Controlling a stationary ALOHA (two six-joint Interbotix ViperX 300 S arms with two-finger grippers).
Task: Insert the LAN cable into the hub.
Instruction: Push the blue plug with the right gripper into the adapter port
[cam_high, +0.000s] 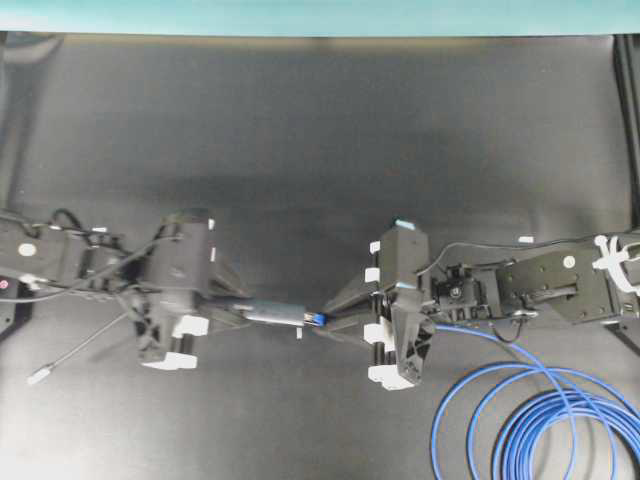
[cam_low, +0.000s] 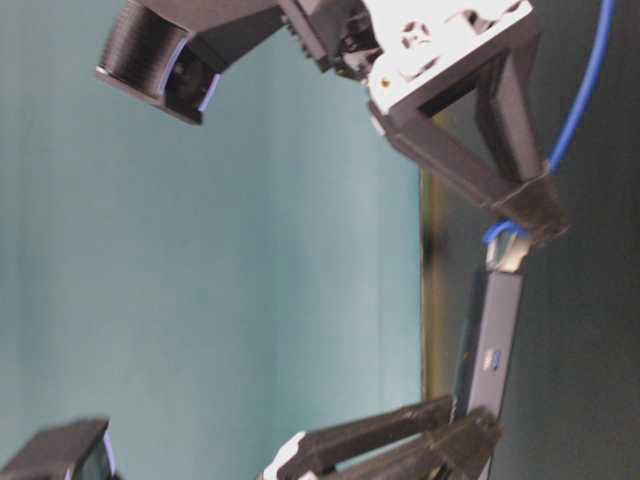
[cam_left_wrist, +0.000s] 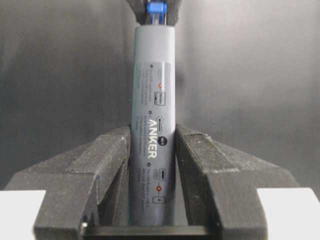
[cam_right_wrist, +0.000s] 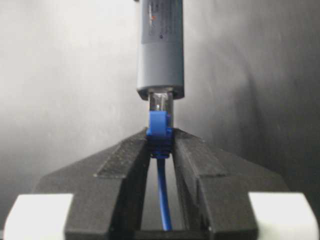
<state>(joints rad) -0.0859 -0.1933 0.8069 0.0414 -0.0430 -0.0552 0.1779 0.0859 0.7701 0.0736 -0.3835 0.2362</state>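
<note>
Left gripper clamped narrow on the hub, label side up, held clear above the dark table. Hub's far end meets the clear plug of the LAN cable, plug partly inside the port. Right gripper pinches the blue boot behind it. Cable loops lie far right on table

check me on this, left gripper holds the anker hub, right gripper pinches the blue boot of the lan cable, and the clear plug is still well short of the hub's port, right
Not quite. The clear plug is not short of the port: the right wrist view shows its tip already inside the end of the Anker hub. The rest holds: the left gripper clamps the hub, and the right gripper pinches the LAN cable at its blue boot.
</note>
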